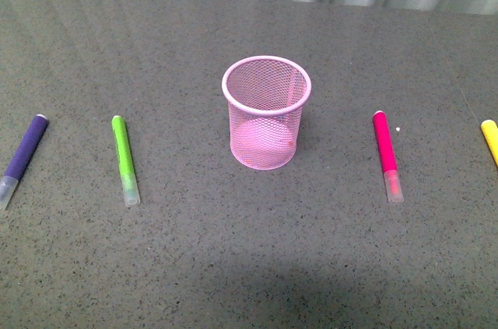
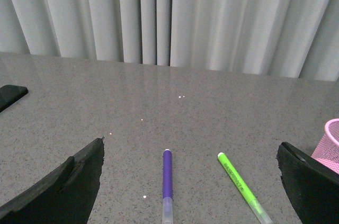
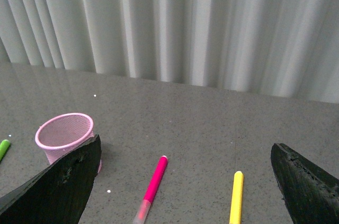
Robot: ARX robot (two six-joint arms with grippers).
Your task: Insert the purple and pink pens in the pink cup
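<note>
The left claw (image 2: pixel 190 144) is spread wide and grips nothing; its two dark fingers (image 2: pixel 58 192) stand well apart above the tabletop (image 2: pixel 106 107). The purple pen (image 2: pixel 167 181) lies flat in the gap between them, roughly midway, with its clear cap toward the claw. The green pen (image 2: pixel 238 184) lies in the same gap, closer to the finger on the cup's side. Just beyond that finger, a sliver of the cup (image 2: pixel 329 144) shows.

The right claw (image 3: pixel 185 143) is also wide open and empty. The pink pen (image 3: pixel 153 184) lies flat between its fingers, clear cap toward the claw, nearer the finger that partly hides the cup. The yellow pen (image 3: pixel 236 197) lies beside it in the same gap, apart from it and closer to the other finger.

In the front view neither claw shows. The cup stands upright, with the purple and green pens to one side and the pink and yellow pens to the other, none touching it. A pale curtain (image 3: pixel 212 23) hangs behind the tabletop.
</note>
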